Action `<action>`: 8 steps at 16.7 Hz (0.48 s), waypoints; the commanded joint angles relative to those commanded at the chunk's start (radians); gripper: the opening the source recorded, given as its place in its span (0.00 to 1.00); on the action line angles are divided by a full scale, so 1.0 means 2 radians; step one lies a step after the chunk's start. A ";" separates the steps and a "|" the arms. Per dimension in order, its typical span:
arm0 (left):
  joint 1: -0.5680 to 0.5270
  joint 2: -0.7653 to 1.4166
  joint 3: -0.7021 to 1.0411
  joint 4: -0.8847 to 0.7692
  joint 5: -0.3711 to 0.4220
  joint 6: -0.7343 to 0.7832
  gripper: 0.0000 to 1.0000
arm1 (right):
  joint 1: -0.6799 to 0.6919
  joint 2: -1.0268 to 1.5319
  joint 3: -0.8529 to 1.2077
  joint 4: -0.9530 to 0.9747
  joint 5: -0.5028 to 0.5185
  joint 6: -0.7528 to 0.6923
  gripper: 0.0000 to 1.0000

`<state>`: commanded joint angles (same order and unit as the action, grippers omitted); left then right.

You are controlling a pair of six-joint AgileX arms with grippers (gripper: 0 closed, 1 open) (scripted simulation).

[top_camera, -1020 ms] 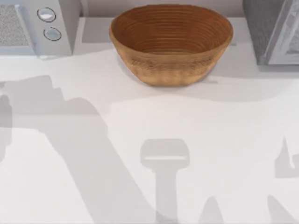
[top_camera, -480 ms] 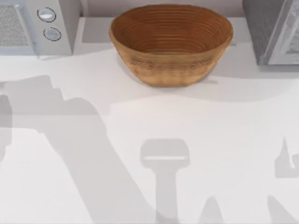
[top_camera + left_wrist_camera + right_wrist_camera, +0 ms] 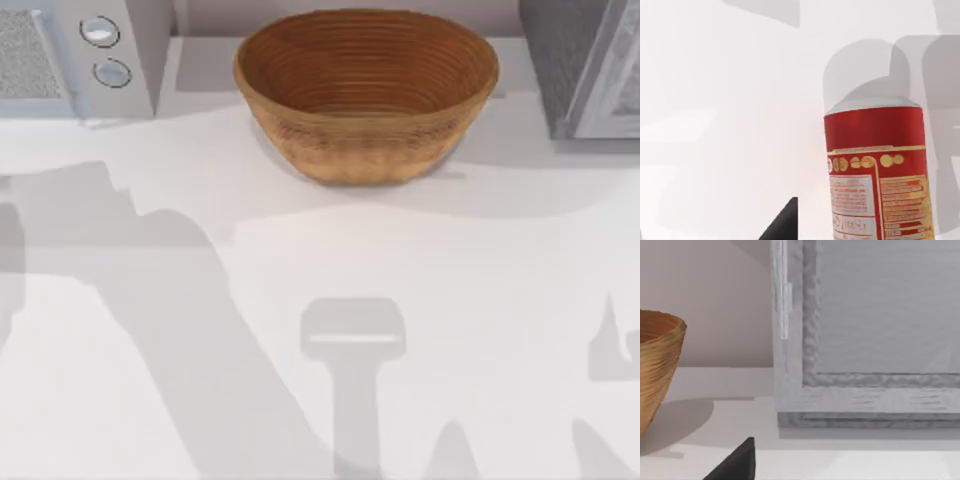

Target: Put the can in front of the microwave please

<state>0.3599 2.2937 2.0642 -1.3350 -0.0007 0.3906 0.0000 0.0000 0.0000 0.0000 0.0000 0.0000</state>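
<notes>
The can [image 3: 876, 170] lies on its side on the white surface [image 3: 420, 300], close before the left wrist camera. From above, the microwave [image 3: 80, 55] sits at ten o'clock, the basket [image 3: 366, 95] at twelve and a darker grey box [image 3: 585, 65] at two. Whether either hand is spread or pressed together, I cannot tell.

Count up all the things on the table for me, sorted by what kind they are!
Cans: 1, the red can
Baskets: 1, the brown woven basket
Boxy appliances: 2, the microwave with dials and the darker grey box
Total: 4
</notes>
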 joint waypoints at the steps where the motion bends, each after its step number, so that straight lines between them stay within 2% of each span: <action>1: 0.000 0.000 0.000 0.000 0.000 0.000 1.00 | 0.000 0.000 0.000 0.000 0.000 0.000 1.00; 8: 0.000 0.000 0.000 0.000 0.000 0.000 1.00 | 0.000 0.000 0.000 0.000 0.000 0.000 1.00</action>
<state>0.3599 2.2937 2.0642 -1.3350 -0.0007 0.3906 0.0000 0.0000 0.0000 0.0000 0.0000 0.0000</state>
